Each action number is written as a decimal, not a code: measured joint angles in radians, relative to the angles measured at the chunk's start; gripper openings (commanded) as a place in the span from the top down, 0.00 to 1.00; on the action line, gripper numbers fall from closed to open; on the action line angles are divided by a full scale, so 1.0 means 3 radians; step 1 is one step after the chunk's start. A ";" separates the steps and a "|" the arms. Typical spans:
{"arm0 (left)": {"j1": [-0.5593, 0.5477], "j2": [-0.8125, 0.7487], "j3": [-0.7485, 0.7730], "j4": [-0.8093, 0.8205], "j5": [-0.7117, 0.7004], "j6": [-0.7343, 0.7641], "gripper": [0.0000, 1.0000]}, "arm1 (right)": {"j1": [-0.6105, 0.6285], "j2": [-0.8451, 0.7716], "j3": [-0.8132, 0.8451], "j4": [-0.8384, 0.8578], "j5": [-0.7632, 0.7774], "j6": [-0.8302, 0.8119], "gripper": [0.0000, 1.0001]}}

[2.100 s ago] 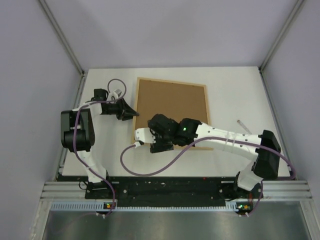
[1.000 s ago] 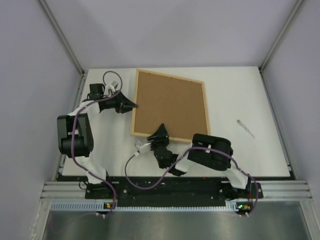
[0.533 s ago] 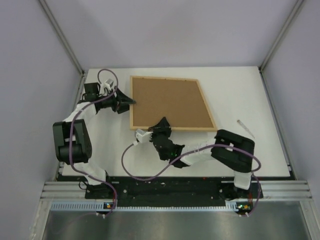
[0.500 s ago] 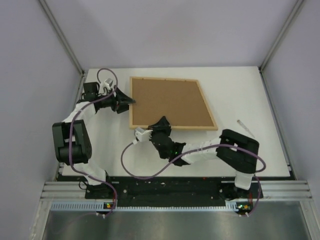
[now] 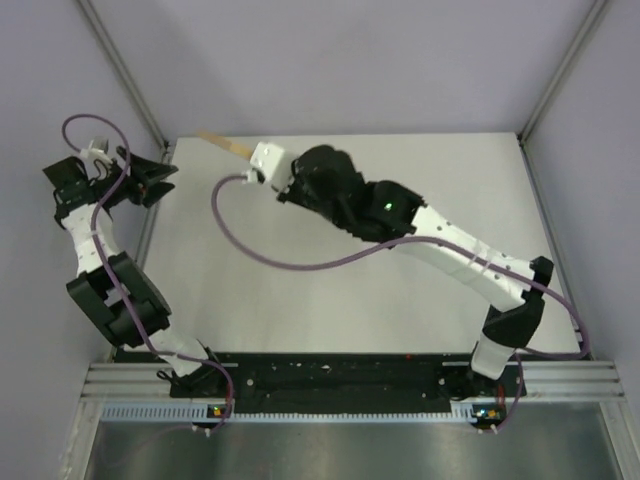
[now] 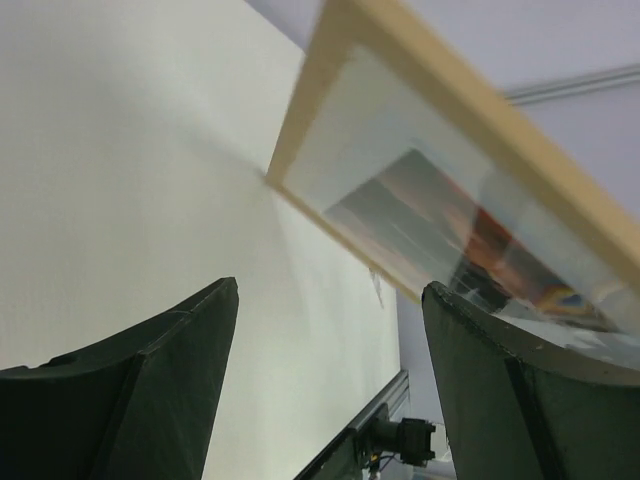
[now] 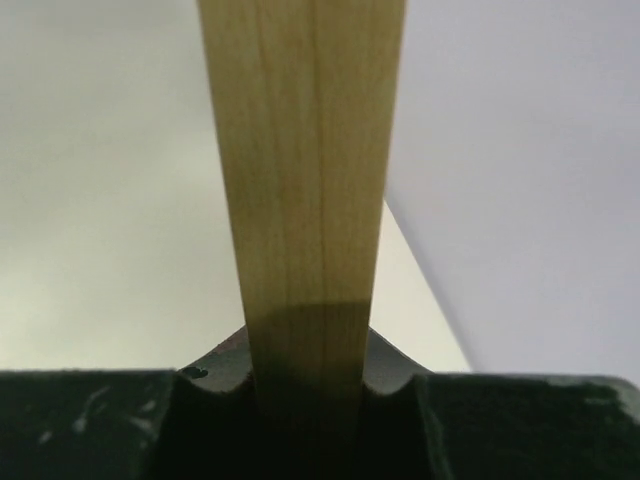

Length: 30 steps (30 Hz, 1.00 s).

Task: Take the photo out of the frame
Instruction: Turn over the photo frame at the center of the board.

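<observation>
The frame (image 5: pixel 226 143) hangs in the air over the table's far left part, and from above only a thin tan strip of it shows. My right gripper (image 5: pixel 258 153) is shut on its wooden edge (image 7: pixel 305 150), which runs straight up out of the jaws (image 7: pixel 305 390). In the left wrist view the frame (image 6: pixel 470 110) tilts overhead, its pane facing the camera. The photo (image 6: pixel 440 220) shows behind the pane with its orange-brown landscape. My left gripper (image 5: pixel 157 181) is raised beyond the table's left edge. It stands open (image 6: pixel 330 290) and empty, apart from the frame.
The white table (image 5: pixel 350 290) lies below both arms. A metal rail (image 5: pixel 150 215) borders its left side and grey walls close in all round. A purple cable (image 5: pixel 290 262) loops from the right wrist over the table. A small thin object (image 6: pixel 376 291) lies far off on the table.
My right arm has lifted the frame off the table and swung it to the far left, turning it edge-on. My left gripper has opened, let go and drawn back up to the left.
</observation>
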 measured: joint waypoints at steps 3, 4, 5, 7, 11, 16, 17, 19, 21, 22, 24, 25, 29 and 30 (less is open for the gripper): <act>0.0290 -0.0046 -0.0011 0.0005 0.0097 -0.0061 0.20 | -0.0317 0.0004 0.0629 -0.0275 -0.0577 0.0516 1.00; 0.0350 -0.0065 -0.0031 0.0009 0.0130 -0.0069 0.20 | -0.0467 0.0004 0.0777 -0.0332 -0.0819 0.0703 1.00; 0.0393 -0.0090 -0.0057 0.0008 0.0153 -0.0076 0.20 | -0.0641 0.0003 0.0884 -0.0376 -0.1083 0.0886 1.00; 0.0434 -0.0150 -0.0128 0.0004 0.0198 -0.0075 0.20 | -0.1020 0.0003 0.0983 -0.0431 -0.1640 0.1256 1.00; 0.0439 -0.0258 -0.0273 0.0000 0.0257 -0.0075 0.20 | -0.1919 0.0017 0.0759 -0.0390 -0.2708 0.1989 1.00; 0.0439 -0.0289 -0.0418 -0.0028 0.0286 -0.0028 0.20 | -0.2881 0.0076 -0.0273 0.0477 -0.3695 0.3020 1.00; 0.0439 -0.0289 -0.0430 -0.0057 0.0285 -0.0009 0.20 | -0.3024 0.0145 -0.0443 0.0626 -0.3861 0.3209 1.00; 0.0439 -0.0287 -0.0432 -0.0093 0.0286 0.0033 0.20 | -0.3222 0.0360 -0.0660 0.0821 -0.4149 0.3529 1.00; 0.0439 -0.0282 -0.0432 -0.0123 0.0285 0.0080 0.20 | -0.3349 0.0666 -0.0774 0.0969 -0.4400 0.3807 1.00; 0.0437 -0.0275 -0.0432 -0.0141 0.0284 0.0116 0.20 | -0.3386 0.0797 -0.0813 0.1013 -0.4487 0.3896 1.00; 0.0418 -0.0243 -0.0432 -0.0191 0.0259 0.0187 0.20 | -0.3450 0.1105 -0.0903 0.1088 -0.4669 0.4089 1.00; 0.0404 -0.0217 -0.0431 -0.0225 0.0240 0.0231 0.20 | -0.3468 0.1226 -0.0949 0.1087 -0.4758 0.4159 1.00; 0.0239 -0.0066 -0.0431 -0.0385 0.0072 0.0451 0.20 | -0.3488 0.1514 -0.1083 0.0866 -0.4996 0.4058 1.00; 0.0156 -0.0024 -0.0431 -0.0422 0.0000 0.0507 0.20 | -0.3484 0.1545 -0.1088 0.0790 -0.5043 0.3936 1.00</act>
